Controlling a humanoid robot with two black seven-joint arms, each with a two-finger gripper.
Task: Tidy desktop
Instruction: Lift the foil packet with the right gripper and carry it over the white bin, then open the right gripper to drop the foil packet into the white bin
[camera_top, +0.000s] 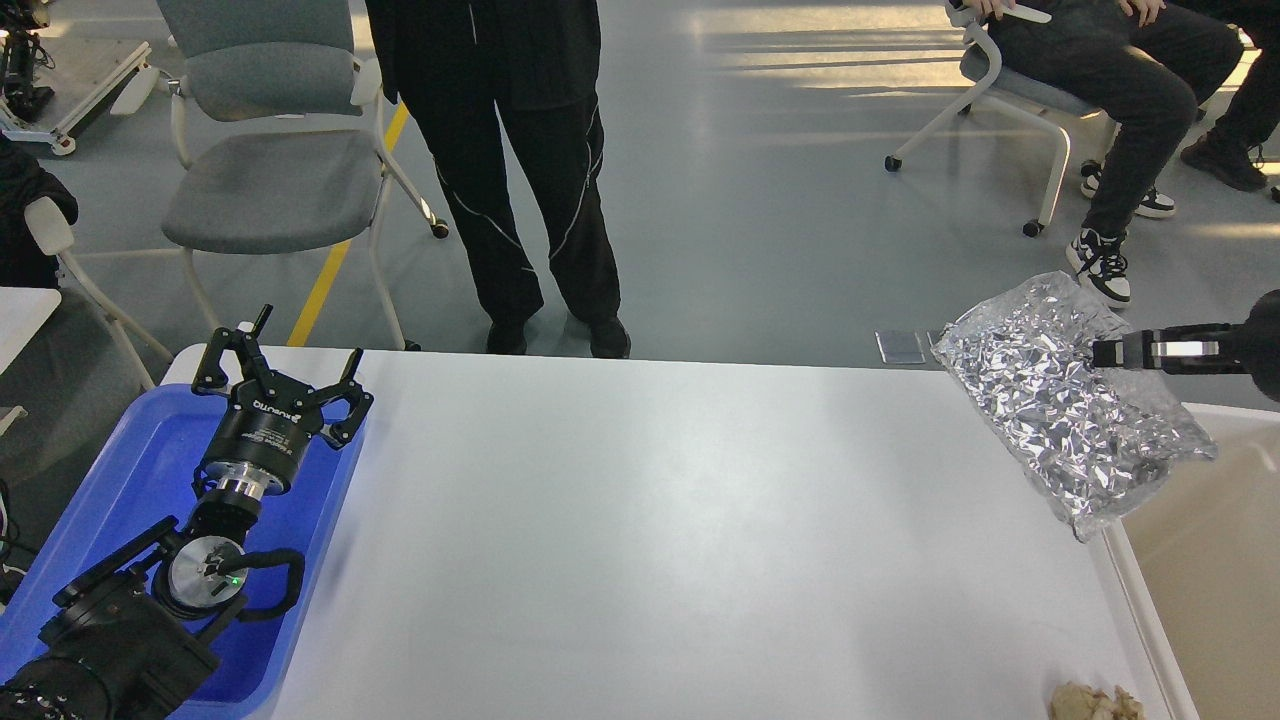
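In the head view, our right tool (1100, 353) grasps the crinkled silver foil bag (1075, 405) over the right edge of the smooth white table (640, 520), beside the beige-lined bin (1215, 560). The slippery foil could slide out and fall back on the table. Our left tool (283, 372) is released, fingers spread, above the blue plastic tray (150, 450); a crumpled brown scrap (1092, 702) lies at the near edge.

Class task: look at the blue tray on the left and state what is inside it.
The blue tray shows only bare blue floor. The left gripper, open, hangs above it, and that arm covers the tray's near part, so anything there is hidden.
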